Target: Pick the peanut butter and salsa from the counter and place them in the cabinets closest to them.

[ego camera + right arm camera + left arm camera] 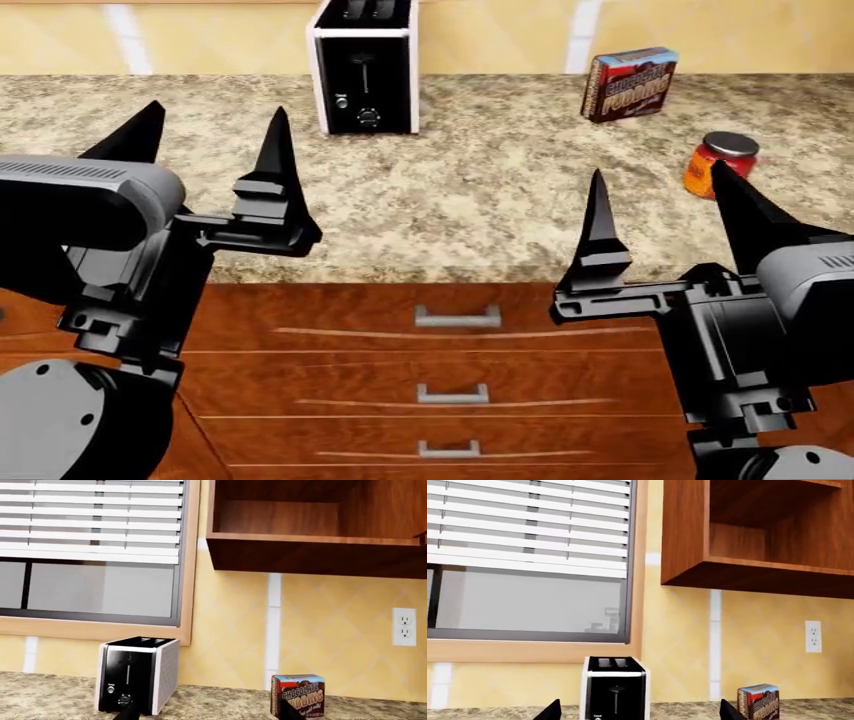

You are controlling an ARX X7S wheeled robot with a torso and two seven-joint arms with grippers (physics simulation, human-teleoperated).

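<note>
progress: nothing placed yet | salsa [721, 163]: on tabletop [467, 190], right of head frame | peanut butter: not seen | left gripper [214, 150], right gripper [667, 215]: jaws spread, empty | cabinet [313, 535]: open, bare

Two arms are seen in the head view, both built alike in dark grey and black. The left gripper [214, 135] is made up of two long, black, blade-like fingers tapered to sharp points, mounted on a blocky black carriage with stepped edges. The right gripper [663, 205] is shaped the same. Behind each one, a rounded dark-grey housing is fitted, ribbed with fine vent slits along its top. Below that, black angular brackets with small notches are stacked, and a large rounded black joint is seen at each lower corner, dotted with small pale screw heads. In both wrist views only dark fingertip points are shown.
</note>
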